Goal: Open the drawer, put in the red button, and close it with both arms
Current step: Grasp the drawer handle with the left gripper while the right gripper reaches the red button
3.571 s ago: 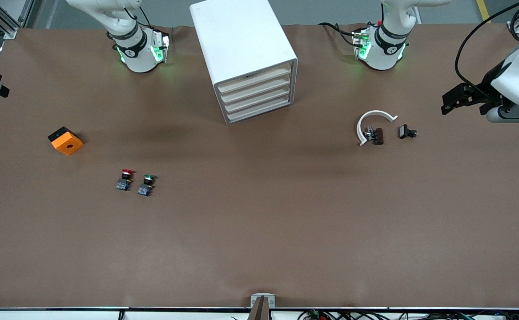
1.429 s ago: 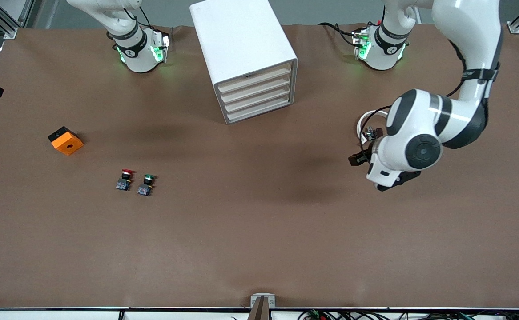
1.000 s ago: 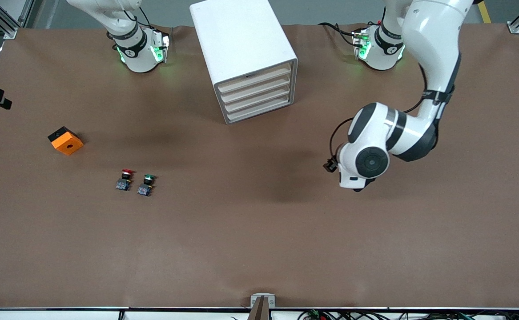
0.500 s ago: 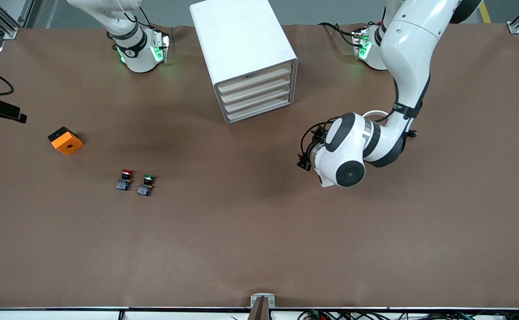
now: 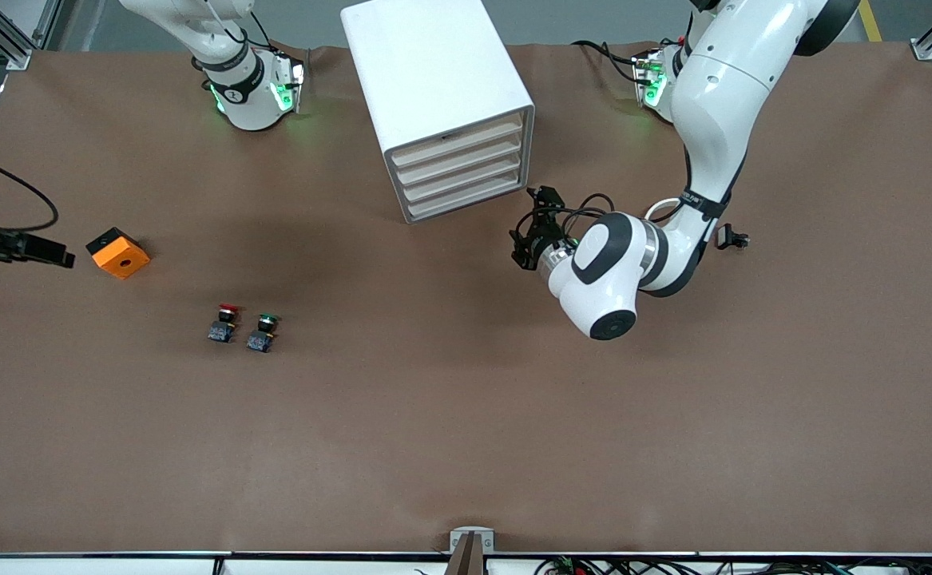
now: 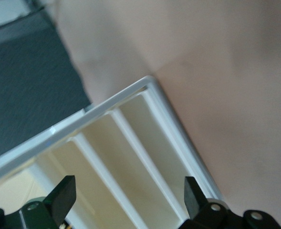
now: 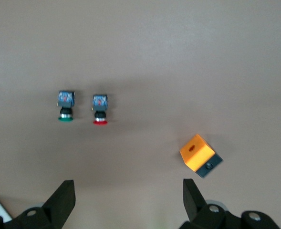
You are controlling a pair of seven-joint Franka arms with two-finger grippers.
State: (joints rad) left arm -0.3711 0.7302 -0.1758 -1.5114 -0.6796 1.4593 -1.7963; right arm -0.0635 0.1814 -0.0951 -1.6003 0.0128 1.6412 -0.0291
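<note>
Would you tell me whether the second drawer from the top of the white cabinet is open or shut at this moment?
Shut. The drawer sits flush with the three other fronts of the cabinet; the open left gripper is beside it, not yet touching.

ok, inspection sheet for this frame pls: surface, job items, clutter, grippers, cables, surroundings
Surface: brown table, flat.
Job's things: white cabinet, all four drawers shut, target drawer second from top. Red button lying on its side beside the green button, nearer the camera than the cabinet.
Clutter: orange block toward the right arm's end; white ring and small black part toward the left arm's end.
Grippers: left gripper open, facing the drawer fronts. Right gripper open, above the buttons and block.
Cables: black loops at the left gripper's wrist.
Surroundings: aluminium frame posts at the corners.
</note>
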